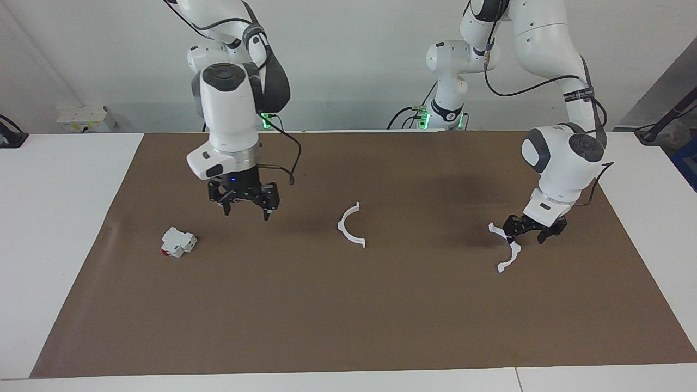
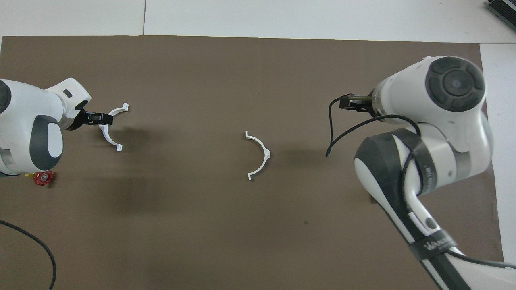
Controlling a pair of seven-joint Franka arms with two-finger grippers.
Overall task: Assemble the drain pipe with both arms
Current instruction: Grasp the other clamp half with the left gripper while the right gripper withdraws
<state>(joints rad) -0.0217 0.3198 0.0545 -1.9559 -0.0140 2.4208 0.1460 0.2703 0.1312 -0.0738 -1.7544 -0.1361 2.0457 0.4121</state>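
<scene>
We see the drain pipe as two separate white half-ring arcs lying flat on the brown mat, well apart from each other. One arc (image 1: 350, 225) sits near the middle of the facing view, just below centre, alone on the mat; in the overhead view it (image 2: 260, 155) lies at the middle of the frame, bowed toward the right edge. The other arc (image 1: 507, 246) lies at the right of the facing view, at mid-height; in the overhead view it (image 2: 109, 129) is at the left edge, at upper mid-height.

The left gripper (image 1: 527, 230) is down at this second arc, its black fingers around the arc's upper part, and in the overhead view the left gripper (image 2: 96, 118) covers the top of the curve. The fingers are still nearly wide open, only starting to close on the thin plastic.

The right gripper (image 1: 245, 202) hangs in the air at the left of the facing view, over bare mat and above a blocky white-and-red part (image 1: 177, 242) that lies lower left of it; its fingers stand apart and hold nothing. In the overhead view only its tip (image 2: 350, 102) shows at the upper right, under the arm's big white wrist.

A small red valve wheel (image 2: 42, 177) shows at the left edge of the overhead view, below the left arm's wrist.
</scene>
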